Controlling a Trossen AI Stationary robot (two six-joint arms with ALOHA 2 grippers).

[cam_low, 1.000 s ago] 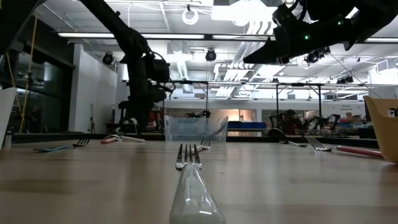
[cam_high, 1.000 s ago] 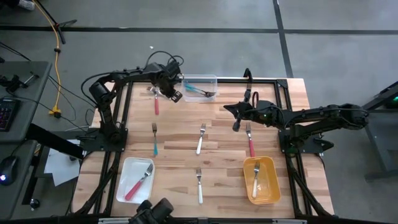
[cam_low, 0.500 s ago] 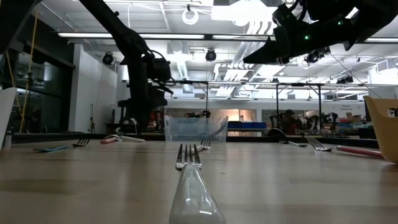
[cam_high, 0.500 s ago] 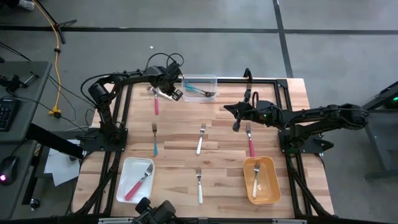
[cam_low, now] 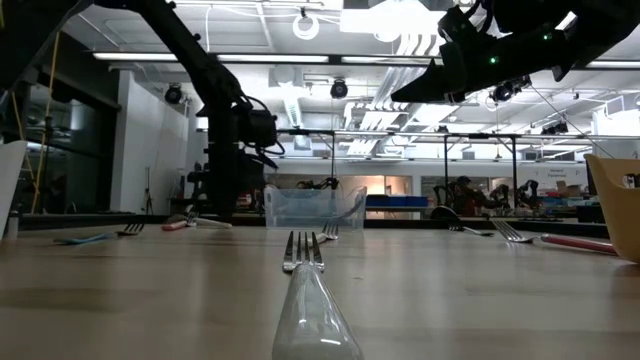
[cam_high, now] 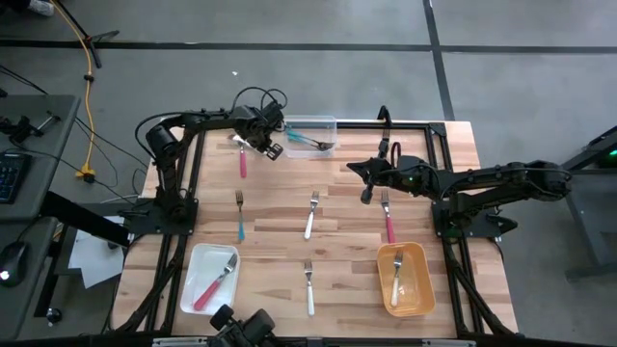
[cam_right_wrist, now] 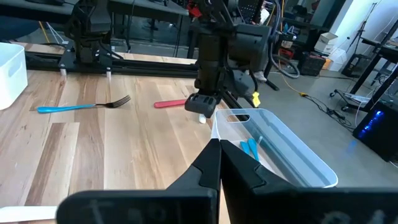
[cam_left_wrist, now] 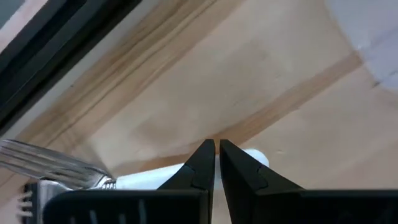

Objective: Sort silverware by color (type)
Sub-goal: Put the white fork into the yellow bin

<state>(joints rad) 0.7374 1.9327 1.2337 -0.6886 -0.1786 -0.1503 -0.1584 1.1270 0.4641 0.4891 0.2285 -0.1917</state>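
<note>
My left gripper (cam_high: 269, 148) is shut and low at the table's far left, beside the clear bin (cam_high: 310, 133) that holds teal forks. Its tips (cam_left_wrist: 216, 147) stand over a white-handled fork (cam_left_wrist: 143, 177) lying flat on the wood. A pink fork (cam_high: 242, 162) lies just near of it. My right gripper (cam_high: 366, 196) is shut and hovers above the table's middle right, next to a pink fork (cam_high: 388, 220). Other forks lie loose: a teal one (cam_high: 240, 217) and two white ones (cam_high: 310, 214) (cam_high: 309, 286). My left gripper's shut fingertips come from above, pointing down at the white fork's handle near its free end (cam_left_wrist: 252, 158). I cannot tell whether they touch it. The fork lies flat on the table, its head (cam_left_wrist: 43, 163) to one side.
A white tray (cam_high: 193, 289) at the near left holds a pink fork. An orange bin (cam_high: 421, 289) at the near right holds a white fork. Black frame rails run along the table's left, right and far edges. Bare wood lies between the loose forks.
My left arm has swung its elbow toward the far edge, and its gripper has drifted a little toward the clear bin while staying low over the white fork. The forks lie as they did.
</note>
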